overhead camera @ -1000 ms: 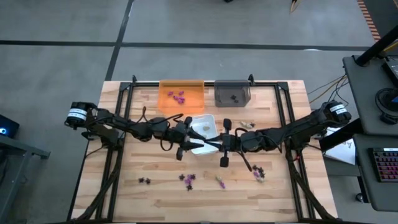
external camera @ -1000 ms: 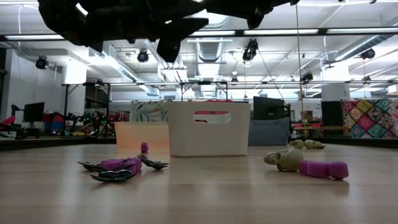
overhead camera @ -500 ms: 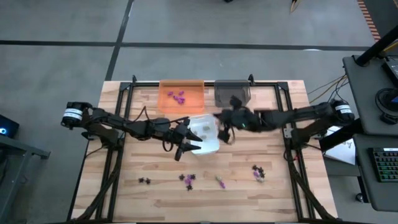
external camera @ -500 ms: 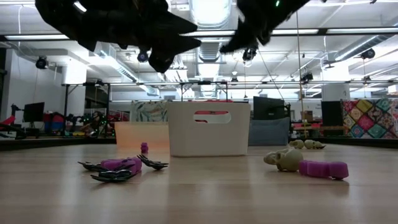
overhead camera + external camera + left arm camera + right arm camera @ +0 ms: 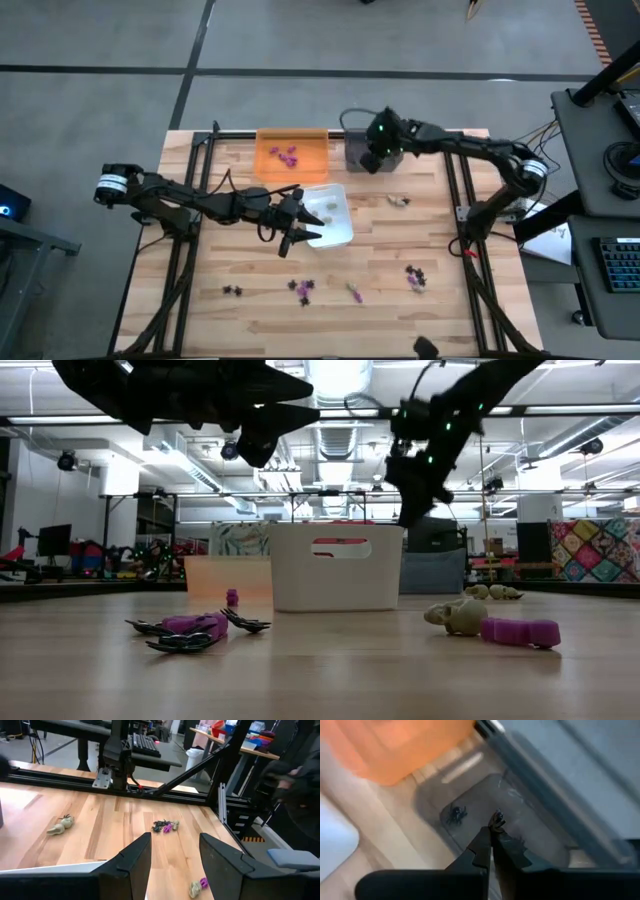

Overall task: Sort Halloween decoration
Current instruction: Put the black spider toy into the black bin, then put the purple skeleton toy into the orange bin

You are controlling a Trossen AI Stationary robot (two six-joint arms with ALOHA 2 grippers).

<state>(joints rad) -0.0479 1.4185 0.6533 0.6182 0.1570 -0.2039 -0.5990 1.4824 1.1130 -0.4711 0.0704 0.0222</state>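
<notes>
The Halloween decoration pieces are tiny purple, black and beige toys. Some lie loose near the table's front (image 5: 303, 288) (image 5: 415, 277), and one beige piece (image 5: 398, 200) sits to the right of the white tray (image 5: 340, 232). My right gripper (image 5: 492, 831) hangs over the grey tray (image 5: 360, 152) at the far edge, shut on a small black piece (image 5: 496, 818). Another black piece (image 5: 454, 814) rests on the grey tray's floor. My left gripper (image 5: 172, 865) stands open at the white tray's left side with nothing between its fingers. My right gripper pinches the small black piece (image 5: 496, 816) between the free ends of its two fingers. The fingers slant down from above. The piece sticks out past the fingertips, lifted clear above the grey tray's floor.
The orange tray (image 5: 305, 140) with purple pieces (image 5: 288, 155) stands left of the grey one at the far edge. Dark rails (image 5: 455, 190) run along the table's sides and back. Bare wood lies between the trays and the loose pieces in front.
My right gripper has swung from beside the white tray at mid-table toward the far edge. It now hangs over the grey tray, tipped downward, and has stayed shut.
</notes>
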